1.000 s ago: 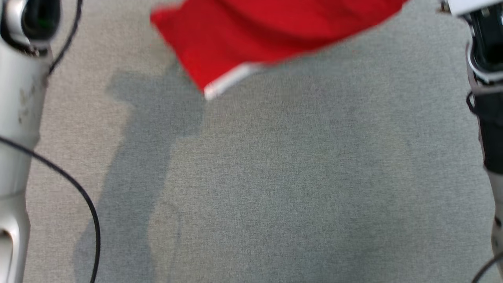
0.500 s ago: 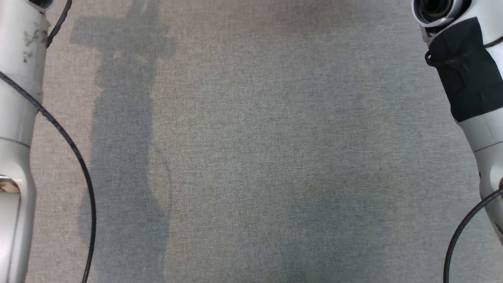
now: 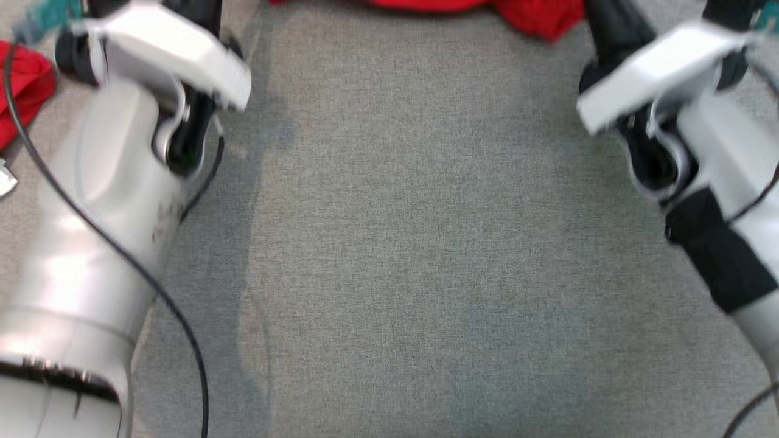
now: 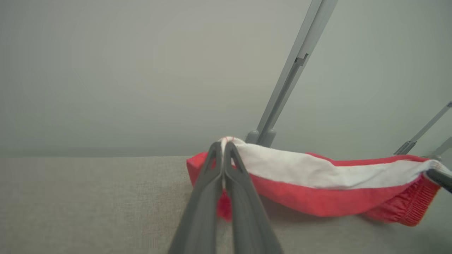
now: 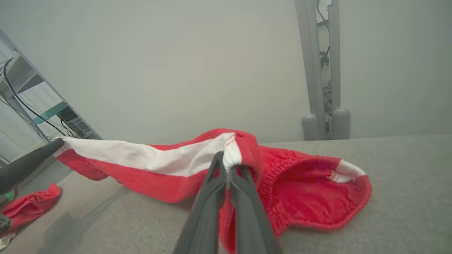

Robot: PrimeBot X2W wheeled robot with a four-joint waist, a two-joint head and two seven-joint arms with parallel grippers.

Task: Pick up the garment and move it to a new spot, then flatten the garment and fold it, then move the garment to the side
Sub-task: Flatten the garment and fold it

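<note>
Pinching red garment (image 4: 310,203): left tool (image 4: 223,144), right tool (image 5: 226,157).

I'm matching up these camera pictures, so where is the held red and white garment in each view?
Head view: garment at the top edge.
Left wrist view: garment centre to right.
Right wrist view: garment at centre.
Shared landmark: the grey table under it.

A lab; bare wall (image 5: 176,53), metal frame posts (image 5: 312,70), cabled shelving (image 5: 24,80).

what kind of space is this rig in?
Probably a robotics lab: grey cloth-covered table, metal frame posts against a bare wall, a shelf of cabled electronics.
</note>
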